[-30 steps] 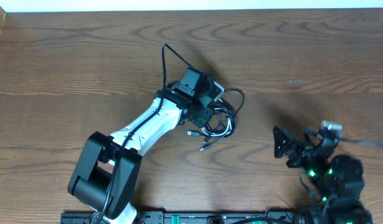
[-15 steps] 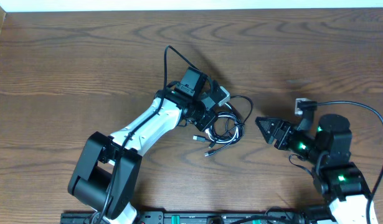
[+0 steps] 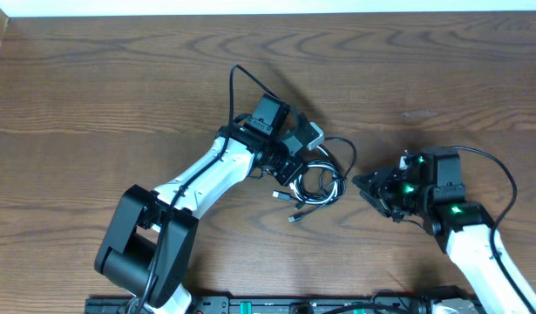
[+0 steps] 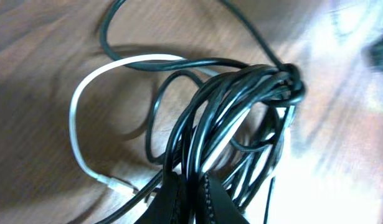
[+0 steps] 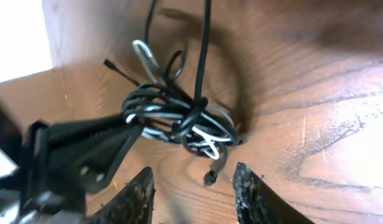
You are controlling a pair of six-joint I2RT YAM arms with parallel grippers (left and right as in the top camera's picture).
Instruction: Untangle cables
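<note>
Wooden table (image 3: 119, 78), one black cable tangle (image 3: 318, 181), one white cable (image 4: 73, 115)

left arm (image 3: 217, 170): white links, black joints, black wire (image 3: 230, 92) | right arm (image 3: 477, 253): white forearm, green lights (image 3: 453, 209) | right gripper (image 5: 194, 174): black fingers

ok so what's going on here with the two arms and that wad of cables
The left gripper is clamped on a knotted bundle of black cables with one white cable looped through it, near the middle of the wooden table. The right gripper hovers just beside the bundle, jaws apart with nothing between them. The cables are not yet untangled.
</note>
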